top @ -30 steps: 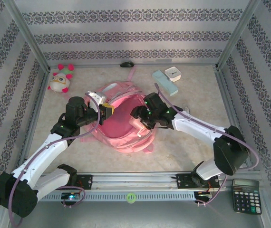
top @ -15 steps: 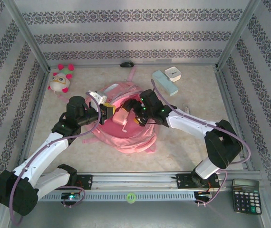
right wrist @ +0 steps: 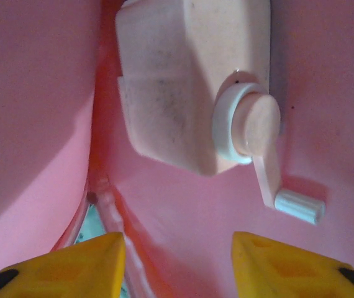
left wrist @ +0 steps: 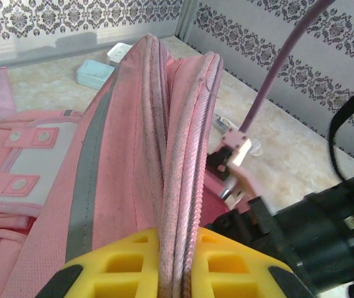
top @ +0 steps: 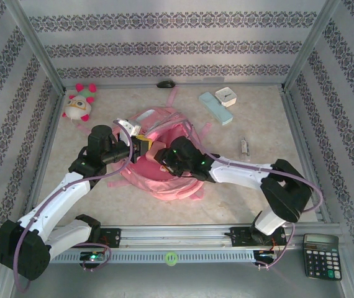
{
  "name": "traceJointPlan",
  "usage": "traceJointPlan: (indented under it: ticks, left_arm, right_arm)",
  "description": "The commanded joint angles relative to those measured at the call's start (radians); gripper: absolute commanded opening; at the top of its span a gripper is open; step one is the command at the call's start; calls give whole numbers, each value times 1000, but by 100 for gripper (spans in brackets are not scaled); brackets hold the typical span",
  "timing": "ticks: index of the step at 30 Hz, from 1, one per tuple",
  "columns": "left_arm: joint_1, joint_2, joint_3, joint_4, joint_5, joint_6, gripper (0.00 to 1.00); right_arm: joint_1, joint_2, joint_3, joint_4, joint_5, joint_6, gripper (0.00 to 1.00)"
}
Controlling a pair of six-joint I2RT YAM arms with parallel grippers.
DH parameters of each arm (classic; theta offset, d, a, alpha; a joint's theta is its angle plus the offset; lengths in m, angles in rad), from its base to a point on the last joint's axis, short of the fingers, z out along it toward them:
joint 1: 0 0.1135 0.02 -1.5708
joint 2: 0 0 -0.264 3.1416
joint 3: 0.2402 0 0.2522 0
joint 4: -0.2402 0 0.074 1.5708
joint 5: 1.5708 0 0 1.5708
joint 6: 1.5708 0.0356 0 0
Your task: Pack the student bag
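Your student bag (top: 177, 185) lies mid-tabletop (top: 264, 124), mouth open. The left end effector (top: 141, 144) is clamped on its zippered edge, holding that side up. The right end effector (right wrist: 177, 261) is down inside the bag with its fingers apart and nothing between them. A pink crank sharpener (right wrist: 183, 87) rests on the lining just beyond the tips, so count that item as packed. Left out on the tabletop: blue case (top: 215, 107), white box (top: 226, 95), thin item (top: 245, 147) (maybe a pen, too small to tell) and plush toy (top: 79, 104). Roughly early-to-mid; bag not zipped.
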Motion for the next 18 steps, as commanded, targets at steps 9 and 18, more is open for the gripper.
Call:
traceJointPlan:
  ticks: [9,18]
  left_arm:
    - [9,-5,61,163,113,4,0]
    - [9,-9,76,125,21,45,0]
  right_arm:
    - [-45,276,158,354,91,-158,31]
    - [-91,316,155,442,56,-207,42]
